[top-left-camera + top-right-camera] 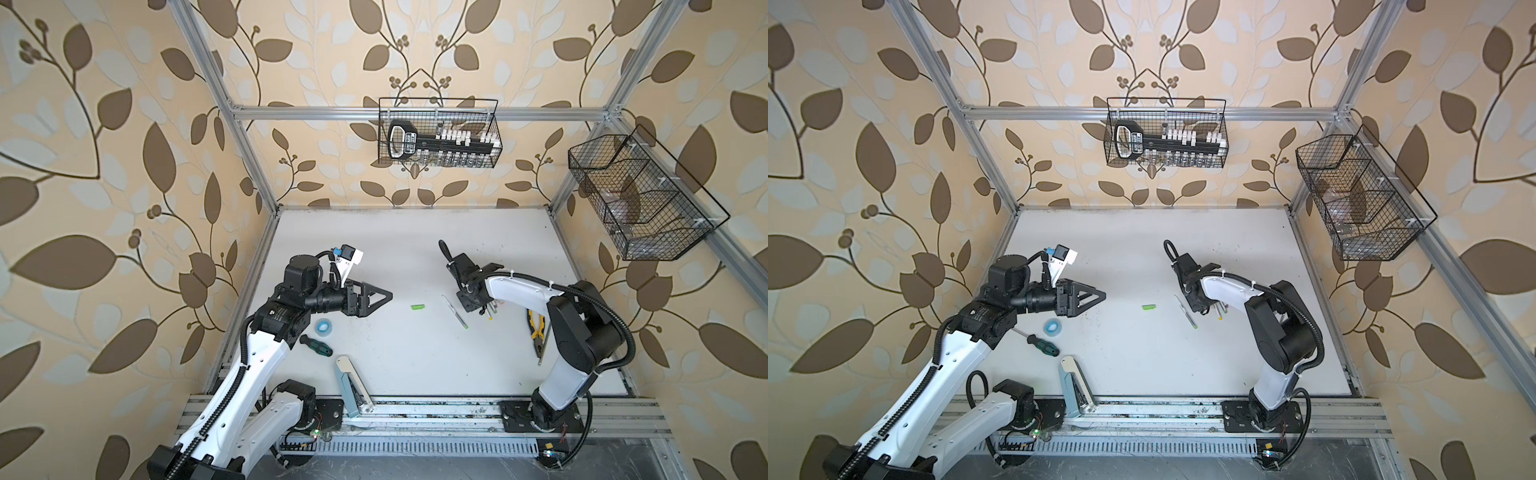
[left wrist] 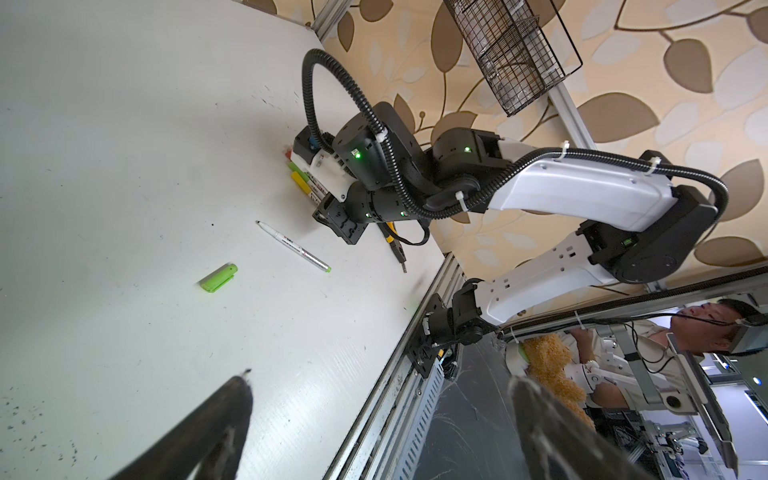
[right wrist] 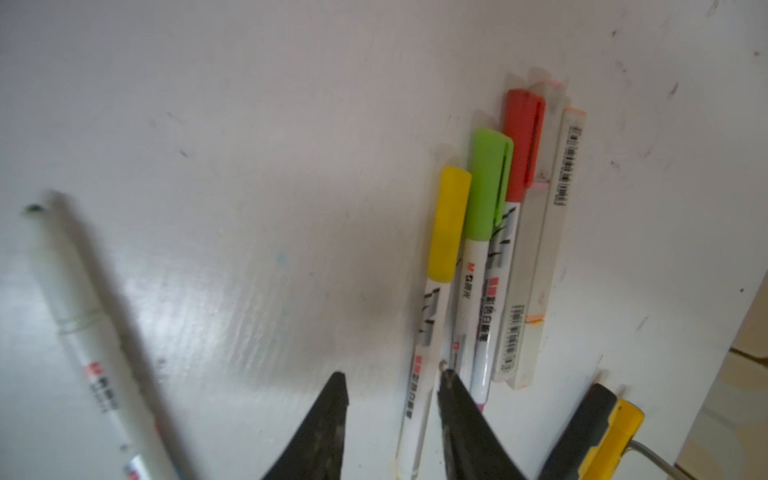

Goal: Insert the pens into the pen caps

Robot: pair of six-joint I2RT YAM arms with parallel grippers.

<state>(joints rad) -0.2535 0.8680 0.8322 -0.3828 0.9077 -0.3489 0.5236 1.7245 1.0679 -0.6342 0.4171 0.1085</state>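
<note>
table (image 1: pixel 415 249): white top, work sits mid-right. stapler (image 1: pixel 347 380), screwdriver (image 1: pixel 318 344) and pliers (image 1: pixel 536 328) lie toward the edges, out of the working lane.
left gripper (image 2: pixel 380 376): jaws spread full, nothing between them. hovers over the left side, pointing toward the loose cap. reads as parked, ready to take one half of the pair.
right gripper (image 3: pixel 392 374): tipped down over the pen bundle, jaws part way apart, straddling the barrel of the yellow-capped pen (image 3: pixel 432 324) with no visible clamp. that pen lies flat on the table, so i read it as resting, not held.
capped pens (image 3: pixel 473 274): yellow, green and red-capped ones plus two thick white ones lie side by side, touching, near the pliers. looks like the done pile, grouped to leave the middle free.
bare pen (image 2: pixel 293 246): lies alone between bundle and cap, tip uncovered, green tail end.
green cap (image 2: pixel 219 277): loose, flat, near that pen on the left arm's side, not touching it. colour matches, so likely the one pair left to join.
</note>
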